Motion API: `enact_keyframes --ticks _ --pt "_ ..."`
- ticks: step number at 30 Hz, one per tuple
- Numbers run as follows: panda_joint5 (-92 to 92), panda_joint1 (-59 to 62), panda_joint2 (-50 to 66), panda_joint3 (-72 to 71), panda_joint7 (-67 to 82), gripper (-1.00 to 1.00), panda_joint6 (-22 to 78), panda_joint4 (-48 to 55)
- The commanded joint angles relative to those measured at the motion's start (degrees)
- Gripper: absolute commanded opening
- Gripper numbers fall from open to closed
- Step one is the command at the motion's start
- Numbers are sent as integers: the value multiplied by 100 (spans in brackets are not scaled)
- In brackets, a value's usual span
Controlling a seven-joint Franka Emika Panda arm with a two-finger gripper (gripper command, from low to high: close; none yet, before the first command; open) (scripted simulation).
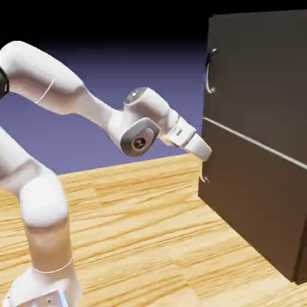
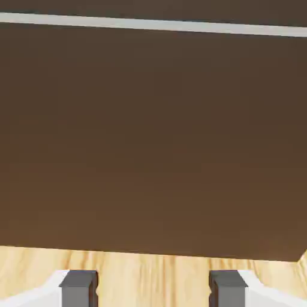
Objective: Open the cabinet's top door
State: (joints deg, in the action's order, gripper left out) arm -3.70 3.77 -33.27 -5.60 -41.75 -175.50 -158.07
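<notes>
A pale wooden surface (image 1: 138, 240) runs under a blue-violet backdrop. At its right edge stands the cabinet (image 1: 264, 198), dark brown, front facing the arm. The top door (image 1: 264, 78) is shut, its curved silver handle (image 1: 210, 71) near the door's left edge; a pale seam (image 2: 150, 24) divides it from the lower panel (image 2: 150, 138). The arm (image 1: 72, 99) reaches slanting downward toward that lower panel, probably an approach pose below the handle. The gripper (image 2: 153, 288) is open and empty, just short of the wood.
</notes>
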Motion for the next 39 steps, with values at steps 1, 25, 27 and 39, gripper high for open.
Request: enact_keyframes --ticks 1,25,27,39 --pt "-137 165 -23 -208 26 0 -55 109" --pt "-3429 4131 -563 -5192 658 0 -1381 2718" --pt "-3703 4462 -608 -5608 711 0 -1491 2935" --pt "-5349 6444 -879 -8100 1027 0 -2154 4240"
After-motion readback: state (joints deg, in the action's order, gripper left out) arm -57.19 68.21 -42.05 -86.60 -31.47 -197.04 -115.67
